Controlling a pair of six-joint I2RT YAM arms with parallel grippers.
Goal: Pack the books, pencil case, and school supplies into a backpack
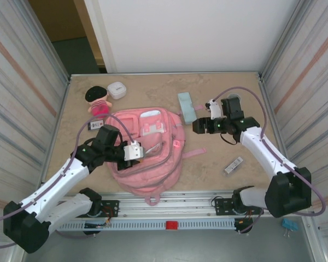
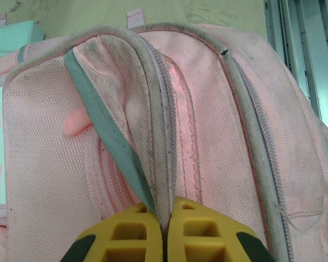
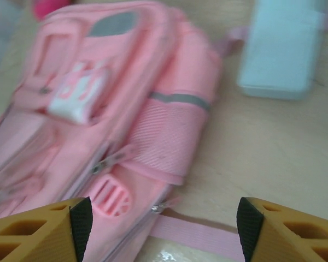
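Left claw (image 2: 165, 218): pressed together, pinching a zip-edged fold of the backpack (image 1: 153, 164) near its middle.
Why that grip: holding the fold by its seam looks like a way to lift the flap so the bag's mouth opens for loading; this is a judgement.
Right claw (image 3: 163, 212): spread wide with nothing between the fingers, well above the desk, just right of the backpack, by the pencil case.
Why it sits there: it is between the bag and the pencil case (image 1: 187, 107), so it could either help open the bag or go for the case; which one cannot be told.
Backpack: lying flat on the desk (image 1: 153, 87), front pockets up, top end toward the arm bases.
Pencil case: on the desk just beyond the bag's far right corner, untouched.
Book (image 1: 95, 125): small and dark with a pale label, on the desk at the bag's far left, just below the doll (image 1: 98, 101).
School supplies: the white stick (image 1: 233, 165) lies on the desk, apart from the bag's right side, beside the right forearm.
Other: a white box (image 1: 116, 90) sits near the doll, at the far side.
Progress: no task item can be seen in the bag; opening appears to be the step in hand.
Risk: thin fabric may slip from the pinch once pulled.
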